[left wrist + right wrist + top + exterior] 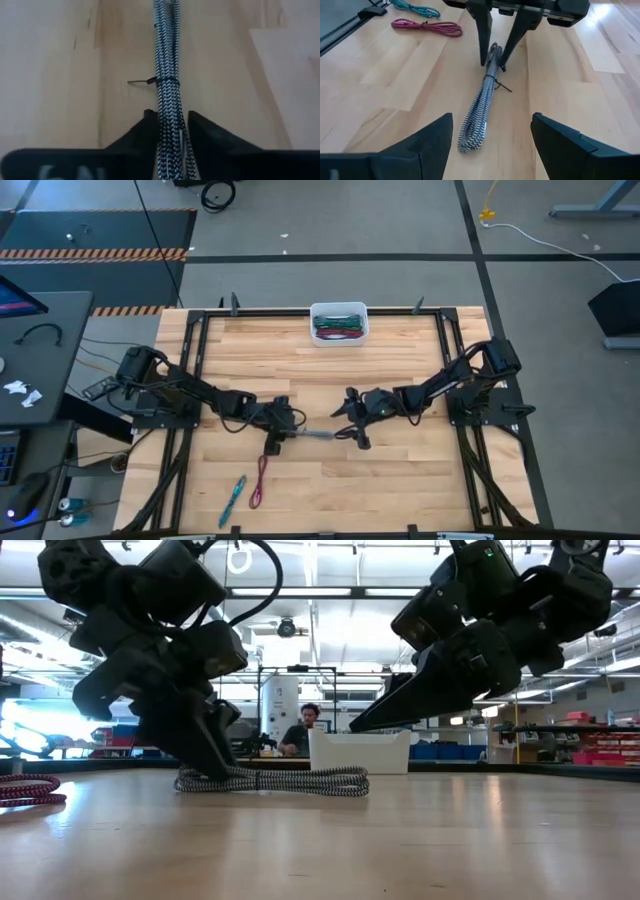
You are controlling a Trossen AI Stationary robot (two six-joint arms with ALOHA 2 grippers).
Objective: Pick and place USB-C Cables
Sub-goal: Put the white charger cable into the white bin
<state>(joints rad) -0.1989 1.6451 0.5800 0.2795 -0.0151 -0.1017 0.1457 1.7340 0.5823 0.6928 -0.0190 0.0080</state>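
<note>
A grey, black-and-white braided cable bundle (315,436) (280,781) (479,112) lies along the table's middle, bound by a thin tie (167,80). My left gripper (276,438) (170,117) (492,61) is shut on the bundle's left end. My right gripper (352,420) (492,132) hangs open above the bundle's right end, fingers apart and touching nothing. A maroon cable (260,480) (427,26) and a teal cable (233,500) (415,7) lie flat near the table's near-left part. My left gripper pinches the grey bundle's left end (169,125) between its two fingers (482,45), coming from above and pointing down. The fingers stand on either side of the strands, with the bundle running away along the wrist view. The whole bundle rests flat on the table (280,781).
A white bin (314,323) (360,752) holding several coloured cables stands at the table's far edge, middle. Bare wood lies between it and the grippers. A dark frame borders the table (440,480). A person (305,730) sits in the room beyond.
</note>
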